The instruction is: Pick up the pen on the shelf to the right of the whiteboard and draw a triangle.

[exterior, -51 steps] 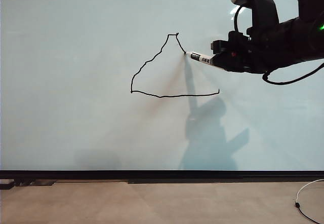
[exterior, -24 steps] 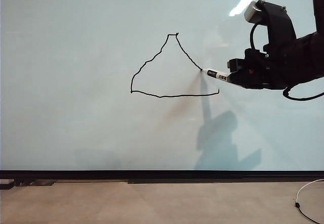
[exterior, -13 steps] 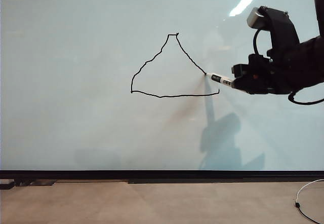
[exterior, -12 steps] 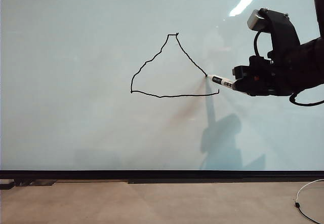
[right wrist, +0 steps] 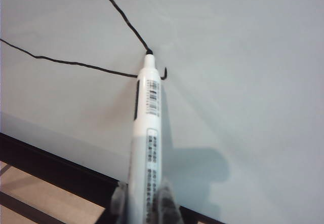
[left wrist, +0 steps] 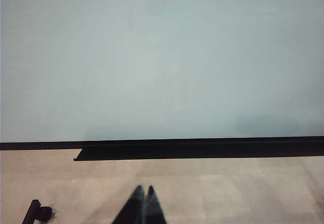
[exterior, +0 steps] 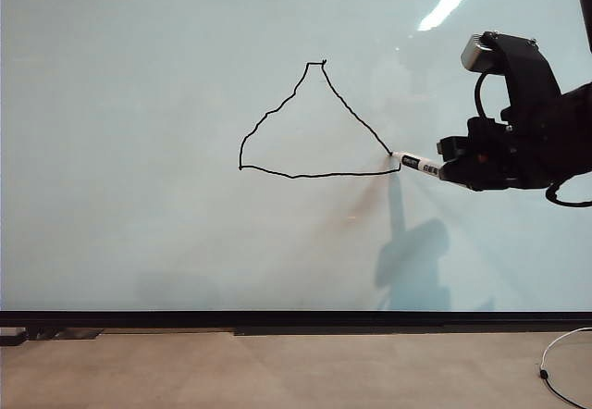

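We are seeing the right gripper (exterior: 455,170) lower and further right than a second ago, and the triangle (exterior: 319,120) on the whiteboard (exterior: 139,104) has gained more of its right side, the line now running down almost to the hooked right end of the base stroke. The pen (exterior: 418,163) is sticking out to the left of the right gripper, which is clamping its rear end between the fingers (right wrist: 164,201), and the dark tip is touching the whiteboard just above the base's right end. In the right wrist view the pen (right wrist: 146,143) is reaching from the right gripper (right wrist: 143,203) up to the end of the drawn line, with the triangle (right wrist: 71,62) only partly in view and the whiteboard (right wrist: 243,57) filling most of the rest. The right arm is cut off by the right edge of the exterior view. The left gripper (left wrist: 143,206) is showing only as two blurred dark fingertips pressed together, hanging over the floor near the whiteboard's (left wrist: 162,57) black bottom strip; we are not finding it in the exterior view.
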Robot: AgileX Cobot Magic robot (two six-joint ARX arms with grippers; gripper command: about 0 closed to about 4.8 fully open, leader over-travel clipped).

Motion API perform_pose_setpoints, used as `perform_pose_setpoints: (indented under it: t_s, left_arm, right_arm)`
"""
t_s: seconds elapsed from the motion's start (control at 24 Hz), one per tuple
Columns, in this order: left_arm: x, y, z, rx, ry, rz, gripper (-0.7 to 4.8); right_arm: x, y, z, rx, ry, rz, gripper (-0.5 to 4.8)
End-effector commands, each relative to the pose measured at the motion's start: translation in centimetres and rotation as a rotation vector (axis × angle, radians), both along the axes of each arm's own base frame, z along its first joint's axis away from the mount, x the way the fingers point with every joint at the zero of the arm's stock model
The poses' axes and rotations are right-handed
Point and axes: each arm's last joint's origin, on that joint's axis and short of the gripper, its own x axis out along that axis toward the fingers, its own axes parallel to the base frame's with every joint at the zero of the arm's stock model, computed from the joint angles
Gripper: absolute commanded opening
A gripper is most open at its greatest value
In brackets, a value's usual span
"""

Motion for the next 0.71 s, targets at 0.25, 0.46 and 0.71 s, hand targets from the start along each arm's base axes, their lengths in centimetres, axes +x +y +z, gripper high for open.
perform_pose_setpoints:
  t_s: [0.25,0.46,0.71]
  left_arm:
    - [0.0,0.0,0.2,0.001,-0.012,-0.001,-0.05]
    - [0.0,0.0,0.2,0.001,-0.012,-0.001,-0.05]
    - [0.0,0.0,0.2,0.001,-0.012,-0.001,-0.05]
  right_arm:
    - [-0.2,-0.7,-0.4,-0.012,0.01,-0.058,-0.04]
    - [-0.3,-0.7,-0.5,-0.015,0.015,-0.06,-0.04]
    - [-3.0,-0.9,0.2,0.036,-0.151,-0.036,-0.05]
